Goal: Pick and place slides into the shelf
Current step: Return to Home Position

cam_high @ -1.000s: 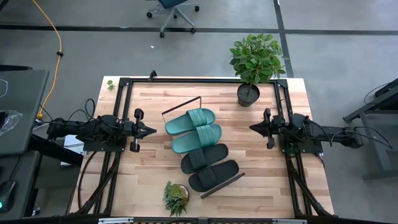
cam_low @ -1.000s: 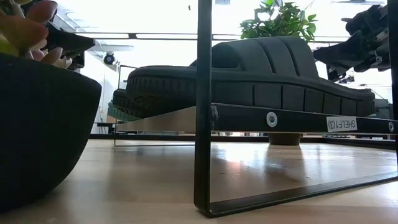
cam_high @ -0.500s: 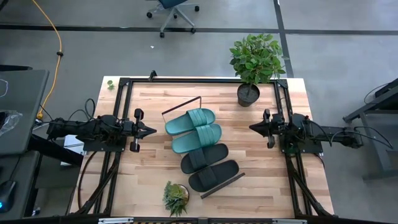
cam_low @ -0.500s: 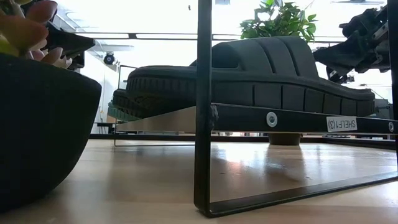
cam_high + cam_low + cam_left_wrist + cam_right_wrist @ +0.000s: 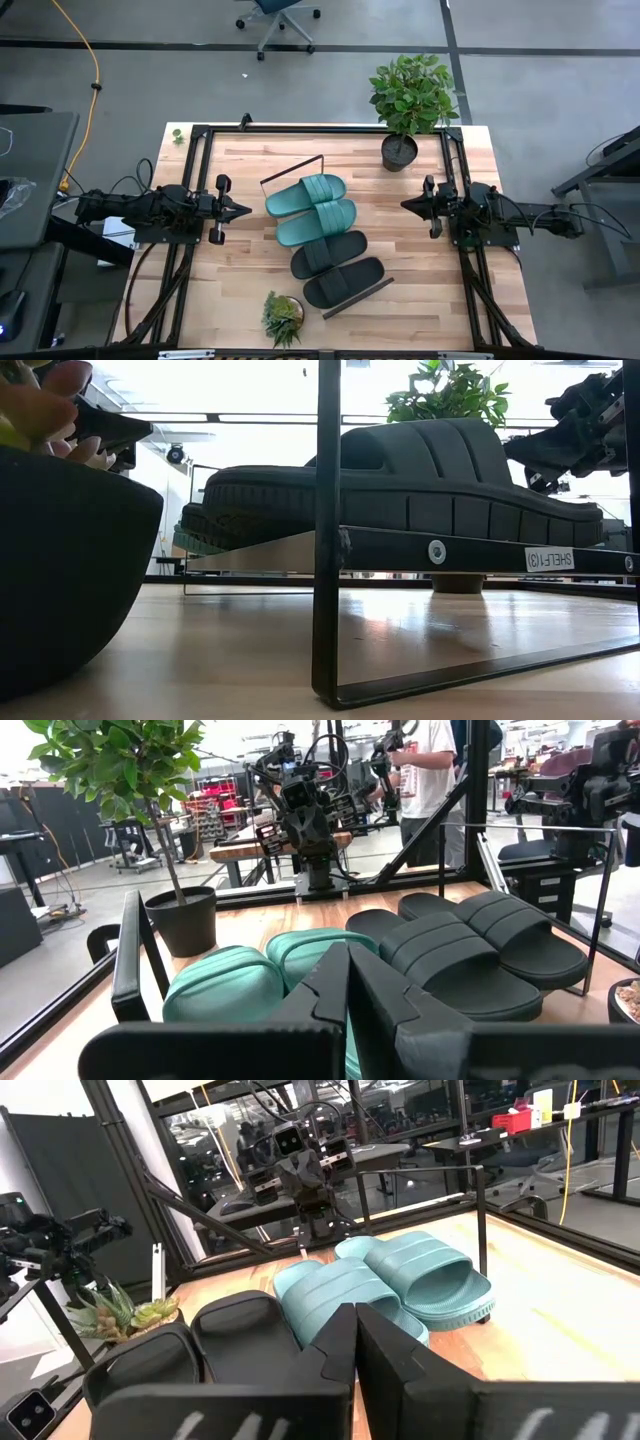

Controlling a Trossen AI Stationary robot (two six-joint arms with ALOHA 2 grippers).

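The wooden counter (image 5: 240, 290) fills the middle of the high view, ringed by a black frame. On it the shelf (image 5: 362, 294) runs on a slant from the far left towards the near right. Its wire frame rises at the far end, and its board is almost wholly covered. In the low view the board's near edge carries a small white label.

A leafy plant (image 5: 410, 95) in a dark pot stands at the counter's far right corner, apart from the shelf.

All four slides lie side by side along the shelf. The two teal slides (image 5: 312, 207) take the far end and the two black slides (image 5: 335, 267) take the near end, each one close against the next. From counter height, the nearest black slide sits flat on the board, and a sliver of green behind it is probably a teal sole.

A small succulent (image 5: 282, 315) in a dark pot sits at the near edge, just beside the shelf's near end.

The left tool (image 5: 245, 210) hangs over the counter's left side and points at the teal slides, well apart from them. Its fingers are pressed narrow and grip nothing. The right tool (image 5: 405, 205) is across the shelf on the right side, likewise drawn narrow and bare. A person (image 5: 430, 770) in a white top stands in the room beyond.
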